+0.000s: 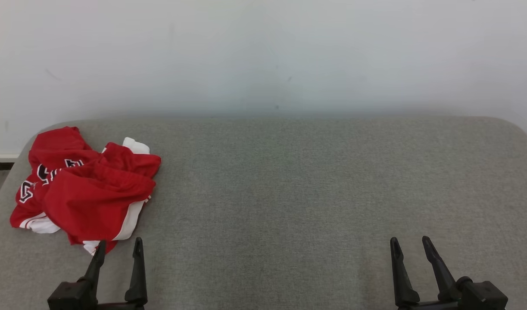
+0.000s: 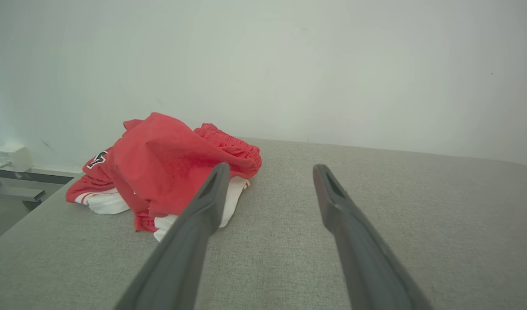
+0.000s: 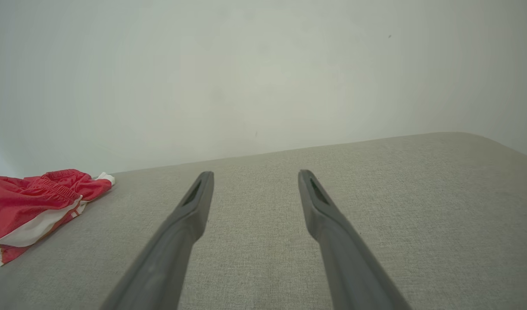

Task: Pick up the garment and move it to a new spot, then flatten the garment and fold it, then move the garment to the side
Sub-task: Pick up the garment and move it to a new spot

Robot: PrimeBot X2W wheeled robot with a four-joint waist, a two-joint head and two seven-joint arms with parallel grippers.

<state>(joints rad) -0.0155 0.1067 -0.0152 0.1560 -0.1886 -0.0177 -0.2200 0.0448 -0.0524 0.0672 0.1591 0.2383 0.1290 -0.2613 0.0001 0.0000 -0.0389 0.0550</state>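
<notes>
Garment (image 1: 88, 189): red-and-white, crumpled heap, left end of grey pad (image 1: 289, 193). Left gripper (image 1: 120, 242): jaws spread wide, empty, tips at garment's near edge, contact unclear. Right gripper (image 1: 410, 239): jaws spread wide, empty, well apart from garment.

Grey fabric-covered surface (image 1: 289, 193), far corners rounded. One crumpled red-and-white garment (image 1: 91, 189) lies directly on it, just ahead of the left gripper (image 1: 120, 242) and mostly to that gripper's left, well apart from the right gripper (image 1: 409, 239).
</notes>
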